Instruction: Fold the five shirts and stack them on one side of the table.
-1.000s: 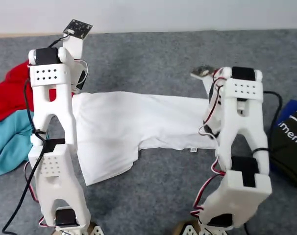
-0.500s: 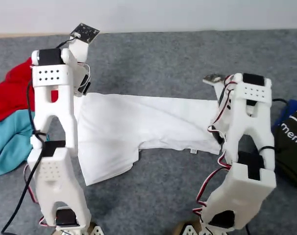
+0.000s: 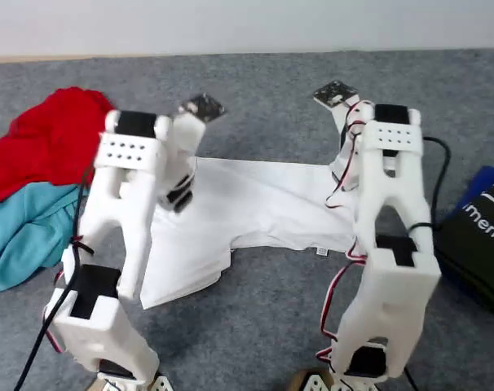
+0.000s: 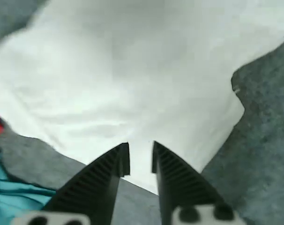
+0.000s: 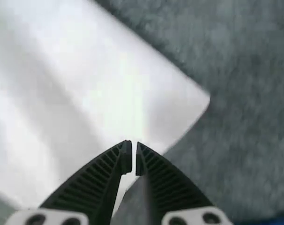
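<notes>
- Shirt in work: white shirt (image 3: pixel 259 208), lying at mid-desk between the two arms, on the grey desk (image 3: pixel 263 90).
- White shirt is folded in half lengthwise. It forms a long band running crosswise, with one broad flap reaching toward the near edge on the left side.
- Cloth is plain white with a few shallow creases. A small tag (image 3: pixel 321 249) sits at the near hem.
- Left gripper (image 4: pixel 139 152) hangs over the left part of the white shirt. Its fingers (image 4: pixel 109 173) are a little spread, with a narrow gap and nothing between them.
- Left wrist view: white cloth lies below the tips, with grey desk on either side of it.
- Right gripper (image 5: pixel 133 150) hangs over the far right end of the white shirt, near a corner of the cloth. Its fingers (image 5: pixel 109 173) are pressed almost together, leaving a hairline slit. No cloth is seen pinched.
- Red shirt (image 3: pixel 51 147) is crumpled at the far left of the desk. Teal shirt (image 3: pixel 19 236) is bunched just nearer and touches it.
- Dark shirt (image 3: pixel 479 244) with white print lies at the right edge, with blue cloth (image 3: pixel 485 181) just behind it. Both are well apart from the white shirt.
</notes>
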